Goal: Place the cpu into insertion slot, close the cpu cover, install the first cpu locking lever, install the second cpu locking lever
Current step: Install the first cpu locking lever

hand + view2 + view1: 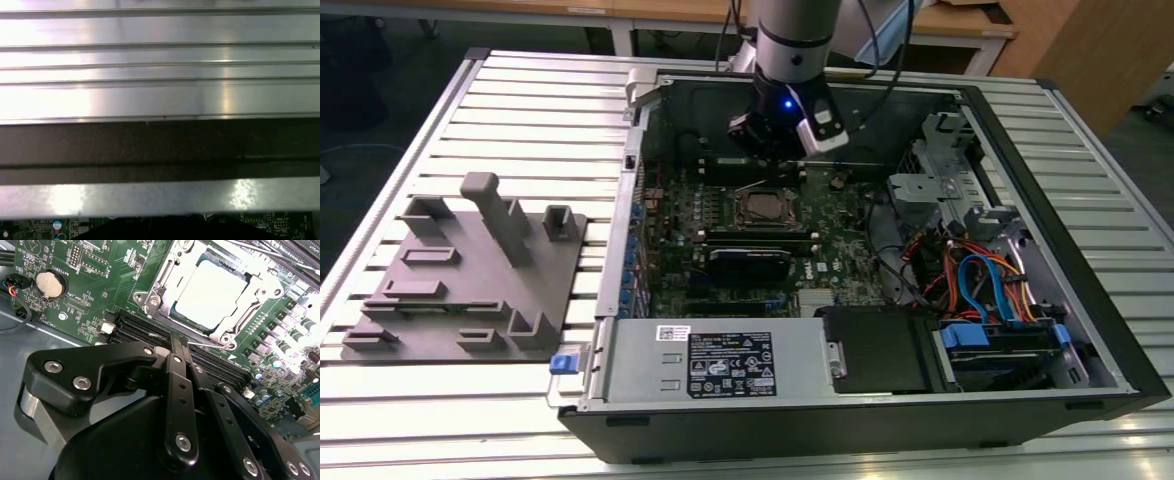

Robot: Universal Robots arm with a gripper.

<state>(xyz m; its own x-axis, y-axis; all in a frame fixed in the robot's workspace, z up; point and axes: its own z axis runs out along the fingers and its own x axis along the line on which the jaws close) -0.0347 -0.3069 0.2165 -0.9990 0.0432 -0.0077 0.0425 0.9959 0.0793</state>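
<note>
The pale square chip lay flat in its socket, framed by the grey metal cover, just beyond the gripper, whose fingers were closed on nothing.

In the exterior view the case interior is dimmed by shadow. In the second wrist view the cpu is washed out by glare. In the first wrist view bright reflections are thrown off the slatted table.
</note>
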